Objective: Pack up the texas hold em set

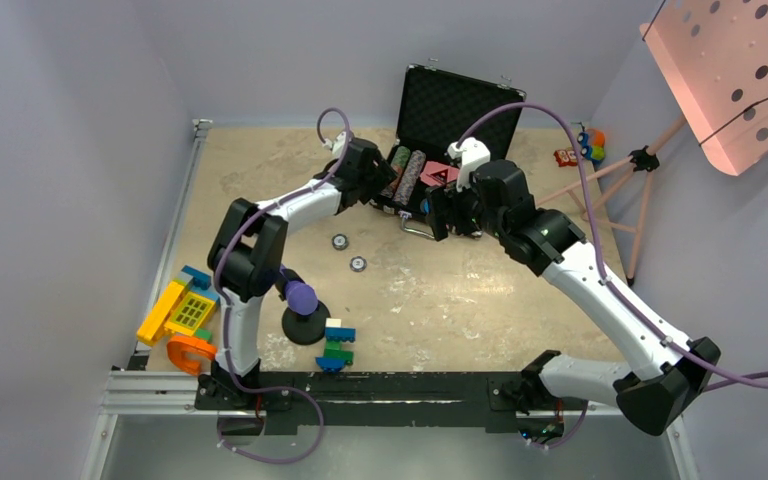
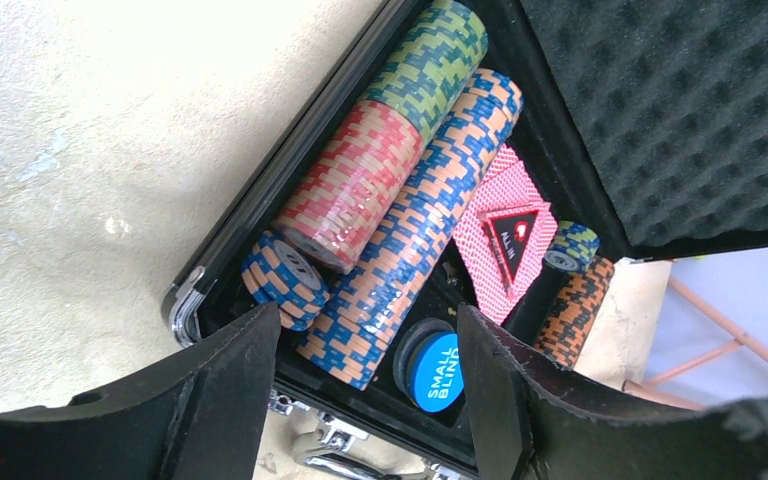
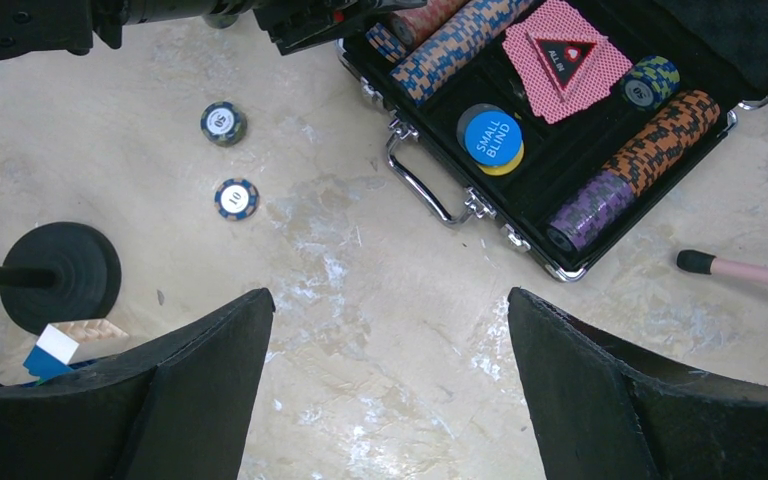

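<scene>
While the black case (image 1: 455, 105) lies open at the table's (image 1: 440, 300) 12 o'clock edge — chip rows (image 2: 400, 220), pink cards (image 2: 500, 215) and a blue button (image 2: 435, 370) inside — the left jaws stand open and empty above its 9 o'clock end. The right jaws hang wide open over the table at the case's 5 o'clock; loose chips (image 1: 340, 241) lie at its 8 o'clock.

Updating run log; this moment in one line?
case open | chips loose on table | left fingers open at case | right fingers open, empty
</scene>
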